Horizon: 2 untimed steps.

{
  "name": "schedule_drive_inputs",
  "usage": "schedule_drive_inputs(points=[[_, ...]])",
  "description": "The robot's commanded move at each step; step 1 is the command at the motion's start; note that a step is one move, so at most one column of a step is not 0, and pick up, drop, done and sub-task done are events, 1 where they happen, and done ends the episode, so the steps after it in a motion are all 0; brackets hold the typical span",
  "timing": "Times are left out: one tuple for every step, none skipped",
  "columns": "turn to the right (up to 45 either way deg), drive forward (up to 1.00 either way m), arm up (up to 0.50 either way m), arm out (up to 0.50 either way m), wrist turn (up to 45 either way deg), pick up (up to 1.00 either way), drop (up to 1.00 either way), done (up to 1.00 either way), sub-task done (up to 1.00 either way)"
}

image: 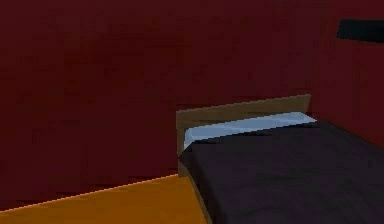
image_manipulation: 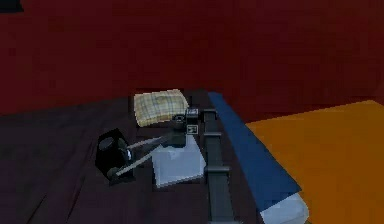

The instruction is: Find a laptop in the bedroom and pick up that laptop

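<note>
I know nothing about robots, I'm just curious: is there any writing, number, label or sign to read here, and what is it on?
There are no words or numbers to read anywhere.
The two white squares on the arm bear black marks, too small to tell as letters.
The checked cushion and the pale flat thing on the bed show no print.

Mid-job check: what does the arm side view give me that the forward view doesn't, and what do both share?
Arm side view: the arm and tool out over the bed, a pale flat slab near them, possibly the laptop, and a checked cushion. Forward view: the wooden headboard. Shared: the dark-covered bed, red wall, orange floor, likely the dark shape high on the wall.
</note>
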Motion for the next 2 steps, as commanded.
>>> schedule_drive_inputs(points=[[0.0, 0.0, 0.0, 0.0, 45.0, 0.0, 0.0, 0.0, 0.0], [0.0, 0.0, -0.3, 0.0, 0.0, 0.0, 0.0, 0.0, 0.0]])
